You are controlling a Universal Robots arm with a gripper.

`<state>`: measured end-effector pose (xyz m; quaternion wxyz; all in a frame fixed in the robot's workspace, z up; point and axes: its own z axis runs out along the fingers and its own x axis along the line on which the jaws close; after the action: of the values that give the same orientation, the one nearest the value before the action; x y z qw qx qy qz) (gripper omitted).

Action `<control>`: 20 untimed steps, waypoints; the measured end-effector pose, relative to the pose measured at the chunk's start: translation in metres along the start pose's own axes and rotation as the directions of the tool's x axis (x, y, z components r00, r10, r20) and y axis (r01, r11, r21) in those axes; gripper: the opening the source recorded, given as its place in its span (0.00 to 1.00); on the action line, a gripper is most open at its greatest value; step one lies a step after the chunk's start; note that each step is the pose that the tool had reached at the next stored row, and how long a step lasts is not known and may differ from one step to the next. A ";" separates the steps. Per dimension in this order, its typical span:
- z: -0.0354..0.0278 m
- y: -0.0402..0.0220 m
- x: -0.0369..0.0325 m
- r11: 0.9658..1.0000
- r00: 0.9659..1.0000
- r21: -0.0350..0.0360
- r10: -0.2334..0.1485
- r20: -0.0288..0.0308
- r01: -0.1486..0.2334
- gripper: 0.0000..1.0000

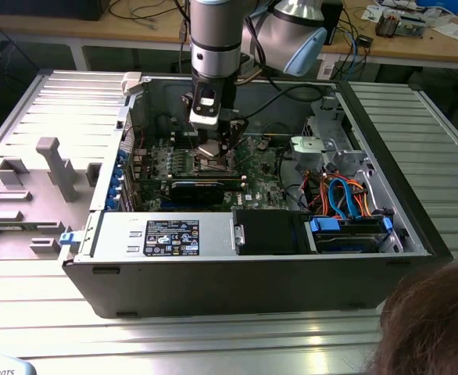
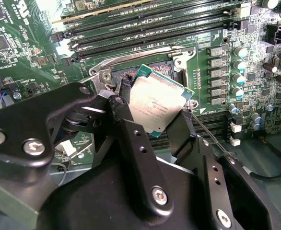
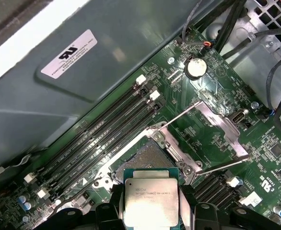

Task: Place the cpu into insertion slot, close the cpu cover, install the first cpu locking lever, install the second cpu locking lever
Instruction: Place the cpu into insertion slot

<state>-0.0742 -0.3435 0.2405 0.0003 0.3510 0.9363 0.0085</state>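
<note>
Gripper (image 2: 152, 112), jaws pinching the cpu (image 2: 159, 103) edgewise, hovers above the insertion slot (image 3: 143, 158), which lies toward six o'clock in the exterior view.

We see a white sticker (image 3: 68, 53) with black print on the grey case wall (image 3: 145, 38), a dark label (image 1: 172, 237) crowded with marks on the silver power supply box (image 1: 112, 234), and faint engraved lines on the cpu (image 3: 151, 201). None of it is legible to us.
</note>
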 end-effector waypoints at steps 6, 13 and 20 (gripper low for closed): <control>0.0006 0.0000 0.0000 1.000 1.000 0.001 0.011 0.001 -0.011 0.54; 0.0017 0.0000 0.0000 1.000 1.000 0.001 0.024 0.002 -0.024 0.54; 0.0032 -0.0001 0.0000 0.999 0.999 0.002 0.040 0.002 -0.040 0.54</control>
<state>-0.0742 -0.3435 0.2373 0.0009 0.3695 0.9292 0.0072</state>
